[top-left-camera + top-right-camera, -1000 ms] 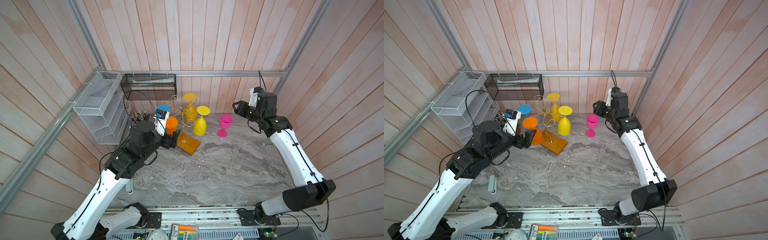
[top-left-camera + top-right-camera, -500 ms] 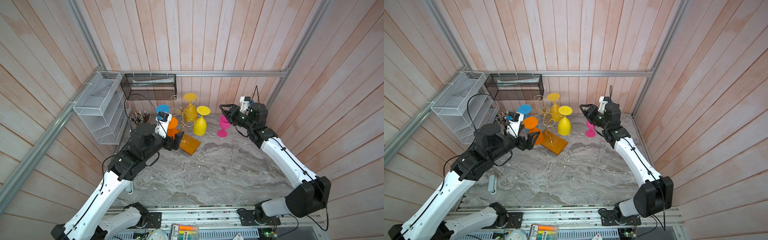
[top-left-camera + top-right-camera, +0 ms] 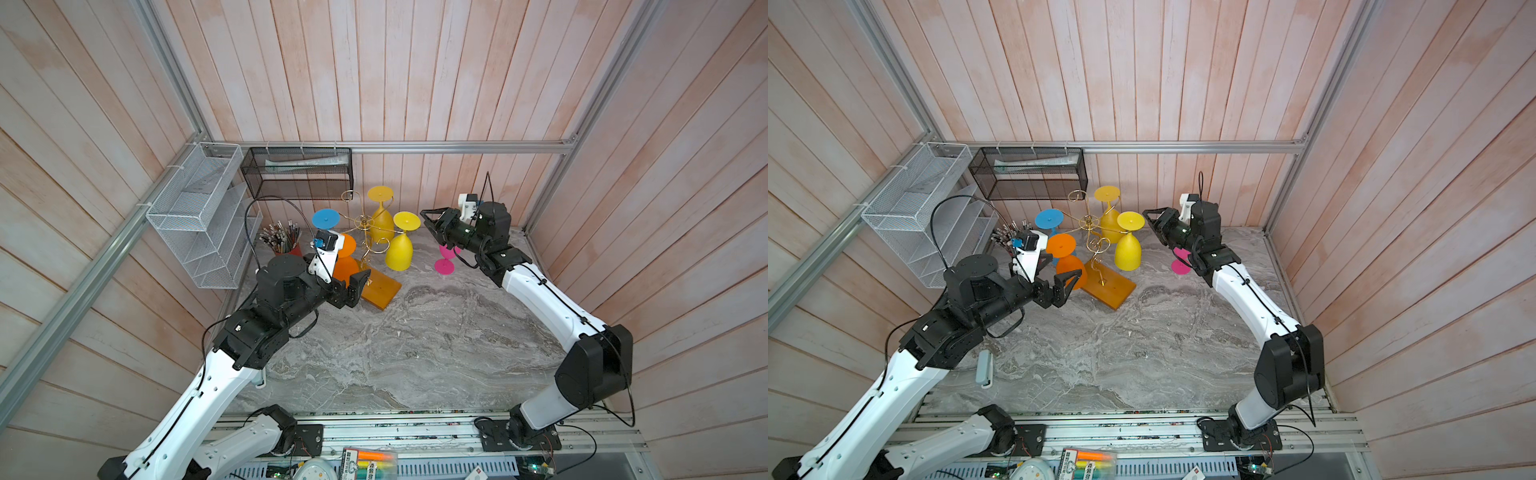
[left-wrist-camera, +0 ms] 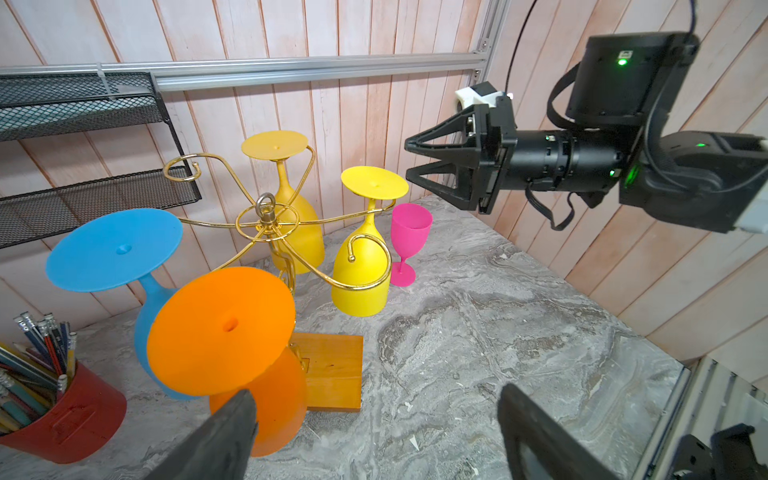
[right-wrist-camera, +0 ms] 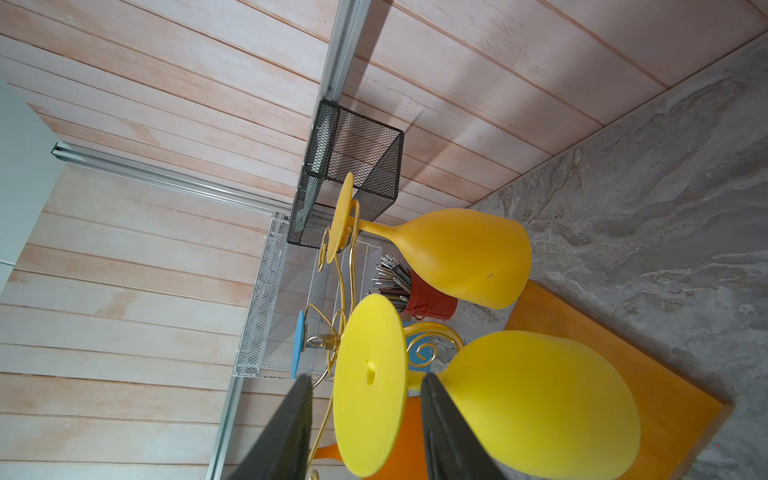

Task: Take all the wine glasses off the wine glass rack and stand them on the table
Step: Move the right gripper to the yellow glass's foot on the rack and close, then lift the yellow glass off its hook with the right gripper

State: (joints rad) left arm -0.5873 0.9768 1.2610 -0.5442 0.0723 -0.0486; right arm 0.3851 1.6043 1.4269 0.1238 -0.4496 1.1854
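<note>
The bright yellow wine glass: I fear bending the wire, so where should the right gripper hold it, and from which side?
Likely the thin stem just under the foot disc, from the side away from the wine glass rack's post. The bright yellow wine glass hangs bowl down, foot on a wire arm; the bowl looks wide, and the half-open right gripper faces that side.

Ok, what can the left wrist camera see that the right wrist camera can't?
Only the left wrist view shows the pink glass standing on the table and the right gripper from the side, half open. Only the right wrist view shows the white wire basket. Both show the gold rack, the bright yellow glass and the darker yellow glass hanging on it, the red pencil cup and the black mesh basket.
</note>
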